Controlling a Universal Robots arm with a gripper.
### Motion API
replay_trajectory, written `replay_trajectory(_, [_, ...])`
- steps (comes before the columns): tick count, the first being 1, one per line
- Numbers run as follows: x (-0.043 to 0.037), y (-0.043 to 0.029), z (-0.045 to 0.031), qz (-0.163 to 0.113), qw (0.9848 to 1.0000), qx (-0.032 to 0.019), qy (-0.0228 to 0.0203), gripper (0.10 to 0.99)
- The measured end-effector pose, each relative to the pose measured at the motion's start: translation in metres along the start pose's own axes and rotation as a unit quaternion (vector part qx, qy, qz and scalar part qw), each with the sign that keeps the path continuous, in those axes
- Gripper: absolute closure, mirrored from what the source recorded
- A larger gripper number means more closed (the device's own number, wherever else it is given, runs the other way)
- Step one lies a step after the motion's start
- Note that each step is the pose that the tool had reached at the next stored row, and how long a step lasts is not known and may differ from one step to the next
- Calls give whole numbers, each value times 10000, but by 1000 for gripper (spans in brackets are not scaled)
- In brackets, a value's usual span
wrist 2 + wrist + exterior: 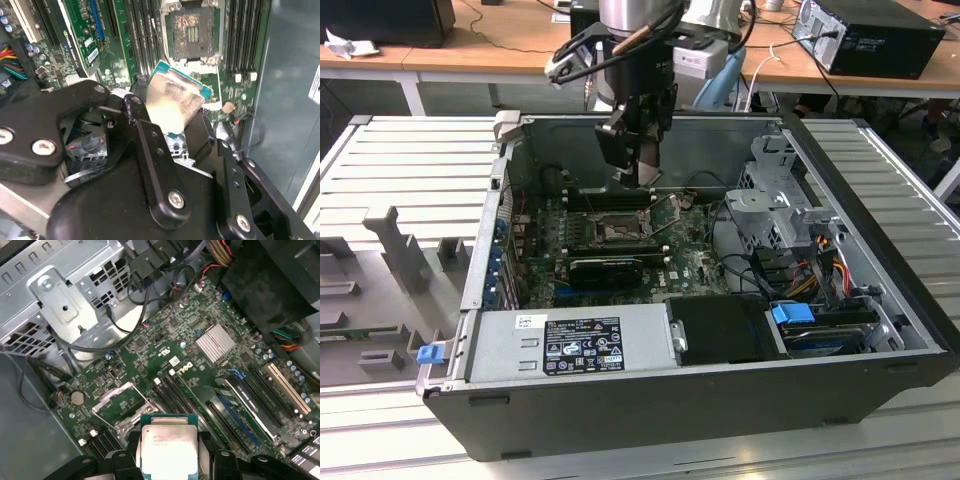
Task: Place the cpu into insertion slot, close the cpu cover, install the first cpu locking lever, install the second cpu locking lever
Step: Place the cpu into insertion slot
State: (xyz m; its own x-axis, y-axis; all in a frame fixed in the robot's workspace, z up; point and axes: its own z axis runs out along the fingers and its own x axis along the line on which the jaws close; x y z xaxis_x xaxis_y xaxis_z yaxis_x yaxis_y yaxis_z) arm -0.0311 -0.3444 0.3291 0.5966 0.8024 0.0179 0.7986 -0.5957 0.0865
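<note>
my black gripper pinches the silver-topped square cpu, 12 o'clock of the black square insertion slot, exterior view.

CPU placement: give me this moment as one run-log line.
gripper: shut on cpu | cpu: held over motherboard, not seated | insertion slot: empty, pins exposed

The cpu was shiny silver on top with a green edge. The hand was black. The insertion slot was dark with a silvery frame. The board was green, with a stripy silver block. The case was black.
</note>
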Motion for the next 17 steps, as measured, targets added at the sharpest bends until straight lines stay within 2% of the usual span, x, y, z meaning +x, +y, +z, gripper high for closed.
replay_trajectory(4, [0, 0, 3, -369, 9993, 7, 32, 545])
replay_trajectory(7, [0, -1, 3, -659, 9978, 12, 57, 545])
replay_trajectory(9, [0, -1, 4, -889, 9960, 16, 77, 545])
replay_trajectory(10, [0, -1, 4, -1048, 9945, 19, 91, 545])
replay_trajectory(12, [0, -1, 4, -1164, 9931, 21, 101, 545])
replay_trajectory(14, [0, -1, 4, -1323, 9911, 24, 115, 545])
replay_trajectory(17, [0, -1, 5, -1640, 9863, 29, 143, 545])
